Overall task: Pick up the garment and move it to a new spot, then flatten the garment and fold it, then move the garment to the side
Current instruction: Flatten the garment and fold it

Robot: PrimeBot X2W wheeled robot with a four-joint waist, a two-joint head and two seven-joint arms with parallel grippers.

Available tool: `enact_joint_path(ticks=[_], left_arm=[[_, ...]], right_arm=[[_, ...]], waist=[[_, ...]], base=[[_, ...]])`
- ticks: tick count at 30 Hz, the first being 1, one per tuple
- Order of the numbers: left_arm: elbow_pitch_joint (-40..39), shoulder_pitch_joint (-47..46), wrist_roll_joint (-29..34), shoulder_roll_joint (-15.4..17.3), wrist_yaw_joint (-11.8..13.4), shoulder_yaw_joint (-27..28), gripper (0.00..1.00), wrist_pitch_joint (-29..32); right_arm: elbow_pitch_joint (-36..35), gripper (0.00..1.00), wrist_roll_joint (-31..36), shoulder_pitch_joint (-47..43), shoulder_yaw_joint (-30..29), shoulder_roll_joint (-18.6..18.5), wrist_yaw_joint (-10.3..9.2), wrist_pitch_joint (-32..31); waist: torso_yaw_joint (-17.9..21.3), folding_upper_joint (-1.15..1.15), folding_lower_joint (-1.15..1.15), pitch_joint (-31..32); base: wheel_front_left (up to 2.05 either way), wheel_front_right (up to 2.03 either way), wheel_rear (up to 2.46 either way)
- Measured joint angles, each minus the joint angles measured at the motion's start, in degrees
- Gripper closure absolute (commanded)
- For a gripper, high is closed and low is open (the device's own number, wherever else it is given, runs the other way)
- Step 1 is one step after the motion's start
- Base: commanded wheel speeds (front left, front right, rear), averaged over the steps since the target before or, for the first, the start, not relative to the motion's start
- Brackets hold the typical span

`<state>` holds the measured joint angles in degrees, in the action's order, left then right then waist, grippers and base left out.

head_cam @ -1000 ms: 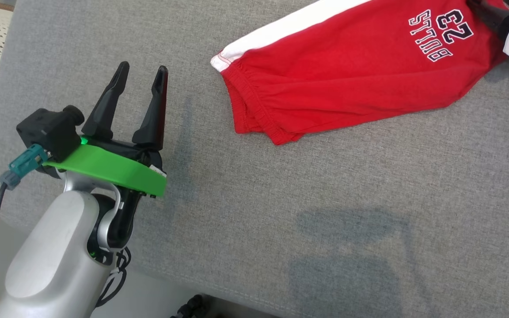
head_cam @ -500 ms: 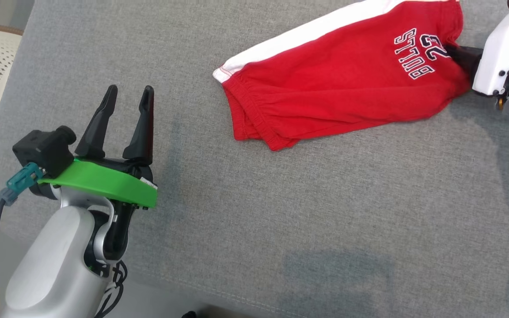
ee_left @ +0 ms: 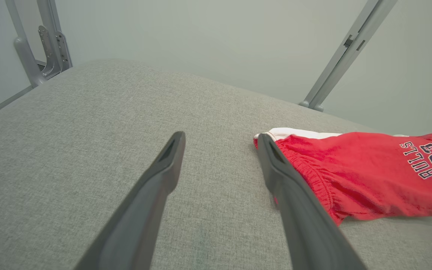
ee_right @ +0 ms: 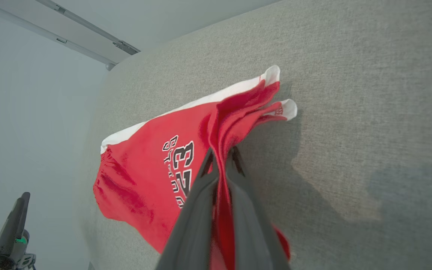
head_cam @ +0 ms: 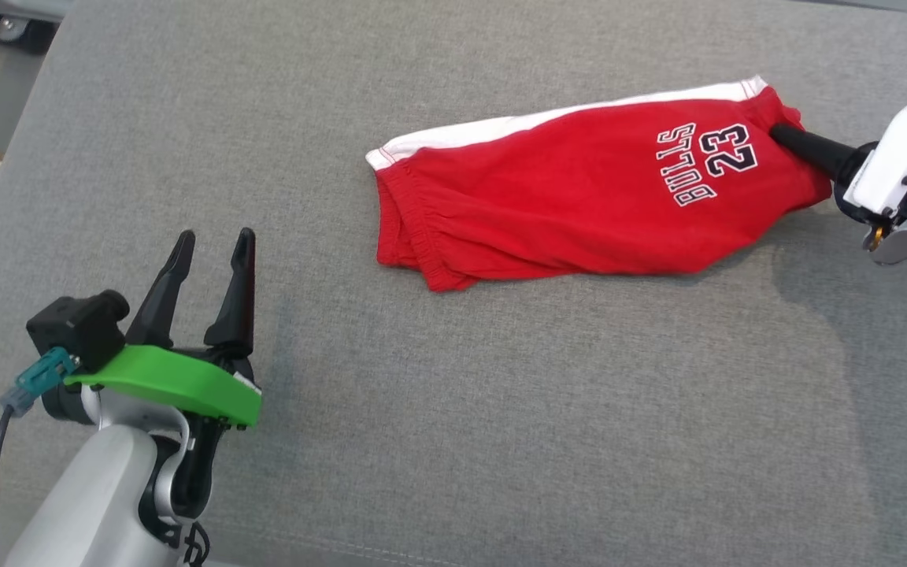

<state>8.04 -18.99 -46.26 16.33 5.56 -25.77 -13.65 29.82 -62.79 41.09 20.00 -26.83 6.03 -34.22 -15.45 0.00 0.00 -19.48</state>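
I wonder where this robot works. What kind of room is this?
Probably a robot practice lab, not a home: a big grey fabric-covered table, bare walls with metal frame posts, and red Bulls shorts laid out.

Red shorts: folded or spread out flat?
Folded double: red shorts show two waistband layers stacked, both leg hems sit together beside the right gripper.

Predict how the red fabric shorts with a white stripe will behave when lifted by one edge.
Probably floppy: the red fabric shorts bunch into folds where the right gripper pinches them. Thin, so likely light; may drag on the grey cloth surface.
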Motion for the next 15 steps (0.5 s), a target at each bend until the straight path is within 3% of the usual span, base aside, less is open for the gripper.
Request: enact_joint_path(ticks=[10,15], left_arm=[[0.0,6.8,-1.4,2.8,0.0,0.9,0.00,0.6],[-1.2,9.3,-1.9,3.3,0.1,0.7,0.00,1.6]], right_arm=[[-3.0,1.00,-4.5,-11.3,-4.2,0.2,-0.13,3.5],[-2.5,1.00,-4.8,-21.6,-4.3,3.2,-1.12,8.0]], waist=[[5.5,0.00,0.00,6.1],[8.7,0.00,0.00,8.2]], base=[[0.00,0.00,0.00],[0.00,0.00,0.00]])
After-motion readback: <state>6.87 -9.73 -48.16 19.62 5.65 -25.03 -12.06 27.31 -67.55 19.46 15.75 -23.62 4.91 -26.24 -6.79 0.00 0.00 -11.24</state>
